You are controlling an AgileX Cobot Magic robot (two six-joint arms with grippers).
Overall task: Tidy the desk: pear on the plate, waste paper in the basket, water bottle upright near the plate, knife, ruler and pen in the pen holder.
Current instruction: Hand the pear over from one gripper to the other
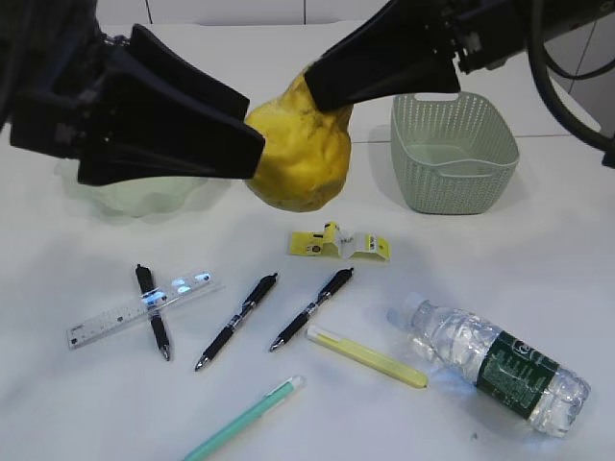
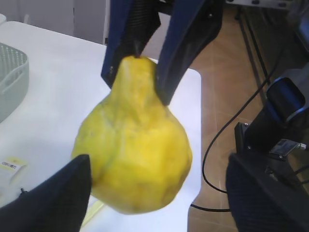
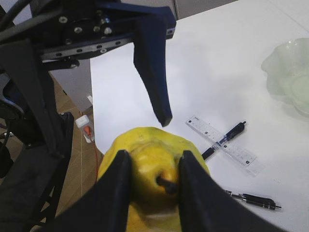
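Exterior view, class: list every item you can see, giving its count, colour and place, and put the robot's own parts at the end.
pear: one, yellow, held in the air above the desk
plate: one, pale green, wavy rim, back left, partly hidden
basket: one, sage green, back right
waste paper: one, yellow and white, centre of the desk
black pens: three, front centre and left, one lying across the ruler
ruler: one, clear, front left
knife: one, pale yellow, front centre
mint-green pen: one, front edge
water bottle: one, clear with dark green label, lying on its side, front right
desk: one, white
right gripper: clamped on the pear's neck
left gripper: open around the pear's body
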